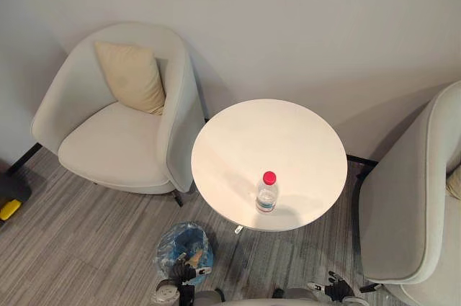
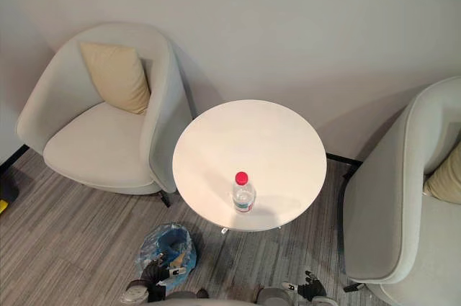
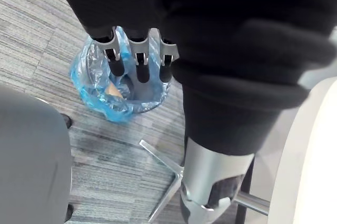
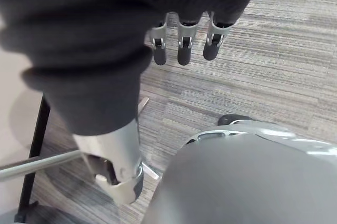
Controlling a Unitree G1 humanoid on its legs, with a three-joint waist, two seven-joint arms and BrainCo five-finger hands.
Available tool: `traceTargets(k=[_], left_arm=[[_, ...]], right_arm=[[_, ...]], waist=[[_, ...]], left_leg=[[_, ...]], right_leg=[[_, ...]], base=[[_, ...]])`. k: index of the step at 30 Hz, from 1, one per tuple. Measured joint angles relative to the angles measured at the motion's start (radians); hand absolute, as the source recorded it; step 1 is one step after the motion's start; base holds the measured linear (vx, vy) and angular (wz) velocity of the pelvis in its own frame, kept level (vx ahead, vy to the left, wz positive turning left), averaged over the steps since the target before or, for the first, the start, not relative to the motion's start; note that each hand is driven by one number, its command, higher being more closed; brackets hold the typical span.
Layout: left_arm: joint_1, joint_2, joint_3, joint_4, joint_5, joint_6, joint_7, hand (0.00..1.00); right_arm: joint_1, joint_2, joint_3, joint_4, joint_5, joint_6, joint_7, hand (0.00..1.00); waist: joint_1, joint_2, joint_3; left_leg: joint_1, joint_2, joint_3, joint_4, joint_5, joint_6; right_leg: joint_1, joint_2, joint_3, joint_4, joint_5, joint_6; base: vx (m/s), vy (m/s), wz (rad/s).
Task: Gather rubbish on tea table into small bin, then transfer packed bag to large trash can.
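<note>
Left hand is hanging low at the near edge, right over the small bin. In its wrist view the fingers are pointing down side by side, loosely straight, gripping nothing, tips just above the bin's mouth. Right hand is hanging at the near right, over the carpet floor. Its fingers are also lying relaxed in a row, a bit apart, holding nothing.

The bin, lined with a crinkled blue bag, is sitting on the floor just beside the tea table's metal base, near the left armchair. A tan scrap is lying inside; cannot tell what it is.

Round white tea table is standing just past the bin. Clear plastic bottle with a red cap is standing upright on it, on the part nearest the robot, apart from both hands.

Pale left armchair is flanking the table, with a beige cushion leaning in its back corner. Right armchair is sitting on the other side. Plain wall is running behind everything.
</note>
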Motion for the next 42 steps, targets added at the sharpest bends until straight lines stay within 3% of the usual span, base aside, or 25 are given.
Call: traceTargets(k=[4,6,9,12,15,19,26,30,42], left_arm=[[-0.001,0.012,0.003,-0.002,0.008,0.0,-0.001,0.0],[0.002,0.026,0.002,0.0,0.013,0.001,-0.02,0.0],[0.02,0.058,0.0,0.0,0.021,0.001,-0.023,0.0],[0.038,0.068,-0.001,-0.001,0.02,0.001,-0.025,0.0],[0.085,0.073,-0.01,0.0,0.021,0.001,-0.025,0.0],[0.097,0.073,-0.012,-0.001,0.021,0.0,-0.025,0.0],[0.099,0.073,-0.013,-0.005,0.021,-0.001,-0.024,0.0],[0.103,0.076,-0.015,-0.014,0.022,-0.001,-0.025,0.0],[0.12,0.082,-0.04,-0.022,0.058,-0.011,-0.041,0.0]], right_arm=[[-0.02,-0.032,-0.002,0.0,-0.006,0.001,-0.007,0.0],[-0.024,-0.079,-0.005,-0.011,0.043,0.018,0.057,0.0],[-0.001,-0.102,0.025,-0.21,0.089,0.009,0.073,0.0],[0.05,-0.125,0.049,-0.378,0.082,-0.05,0.077,0.0],[0.057,-0.134,0.049,-0.4,0.077,-0.092,0.073,0.0],[0.074,-0.135,0.053,-0.397,0.036,-0.082,0.074,0.0],[0.116,-0.198,0.118,-0.749,-0.004,-0.084,0.081,0.0],[0.087,-0.197,0.137,-0.765,-0.039,-0.104,0.101,0.0],[0.064,-0.202,0.197,-0.744,-0.056,-0.107,0.095,0.0]], waist=[[0.001,-0.007,-0.003],[0.003,-0.007,-0.003],[-0.001,-0.011,-0.004],[0.003,-0.012,-0.007],[0.002,-0.012,-0.009],[-0.001,-0.008,-0.021],[0.001,-0.011,-0.043],[0.007,-0.017,-0.049],[0.003,-0.014,-0.052]], left_leg=[[0.006,-0.017,-0.016,-0.033,0.029,0.012],[0.015,-0.021,-0.019,-0.054,0.045,0.019],[0.022,-0.022,-0.02,-0.09,0.064,0.018],[0.018,-0.02,-0.015,-0.101,0.069,0.012],[0.02,-0.015,0.0,-0.103,0.068,0.011],[0.008,-0.013,0.004,-0.105,0.07,0.008],[0.02,-0.019,0.008,-0.103,0.073,0.014],[0.021,-0.021,0.005,-0.1,0.073,0.014],[0.011,-0.018,-0.019,-0.102,0.077,0.01]], right_leg=[[0.037,-0.002,-0.013,-0.067,0.043,0.011],[0.05,-0.005,-0.014,-0.091,0.061,0.016],[0.049,-0.006,-0.01,-0.114,0.079,0.018],[0.035,-0.004,-0.003,-0.119,0.085,0.021],[0.028,-0.002,0.017,-0.12,0.084,0.019],[0.016,0.0,0.022,-0.117,0.086,0.022],[0.016,0.002,0.029,-0.114,0.088,0.017],[0.02,0.007,0.026,-0.115,0.088,0.017],[0.019,0.008,0.006,-0.129,0.09,0.016]], base=[[-0.09,0.042,0.15],[-0.12,0.046,0.08],[-0.13,0.017,-0.02],[-0.1,0.0,-0.06],[-0.04,-0.001,-0.13],[0.04,-0.017,-0.07],[0.05,0.0,-0.02],[0.0,-0.008,0.02],[-0.04,-0.01,0.05]])
